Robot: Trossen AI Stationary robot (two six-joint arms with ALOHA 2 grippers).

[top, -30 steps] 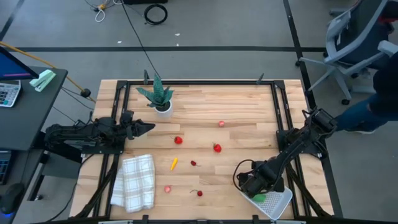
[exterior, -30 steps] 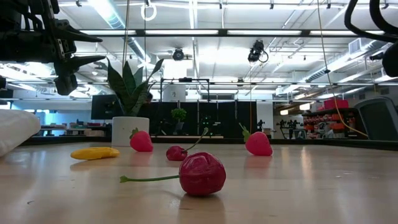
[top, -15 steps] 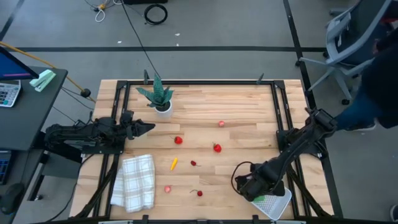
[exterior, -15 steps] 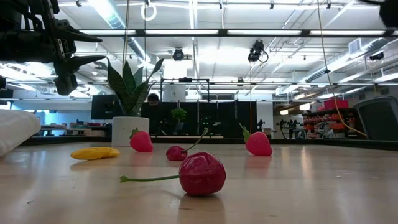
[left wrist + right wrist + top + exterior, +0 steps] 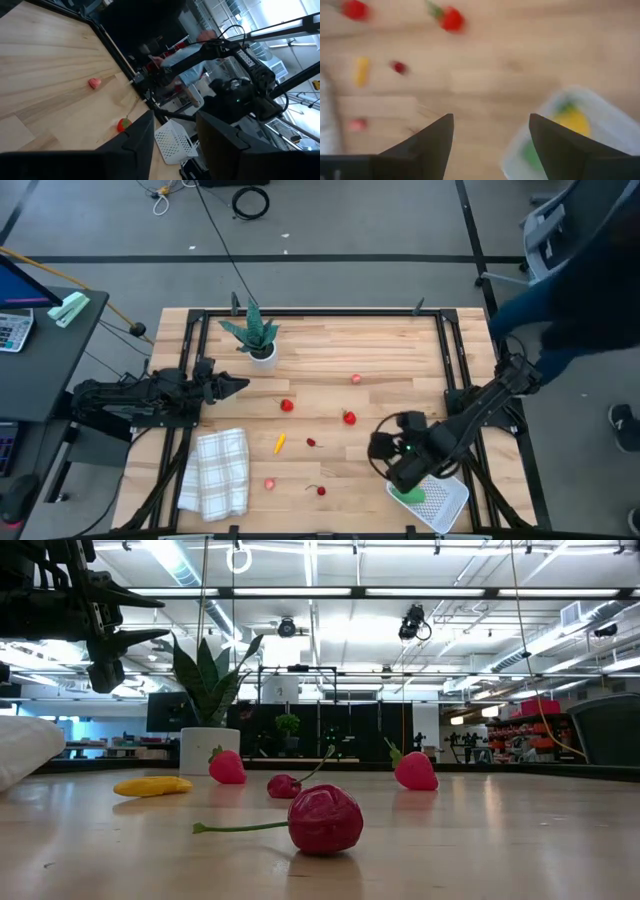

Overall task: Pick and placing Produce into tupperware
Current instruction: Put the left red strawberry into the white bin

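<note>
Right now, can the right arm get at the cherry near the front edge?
Probably yes. The right gripper is open and empty above the table beside the tupperware, and only bare wood lies between it and the cherry.

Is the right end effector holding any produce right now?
No, the right end effector shows spread, empty fingers over bare table beside the container.

Cherry (image 5: 324, 819) nearest; strawberries (image 5: 227, 767), possibly banana slice (image 5: 152, 785), plant pot (image 5: 209, 750) behind.
</note>
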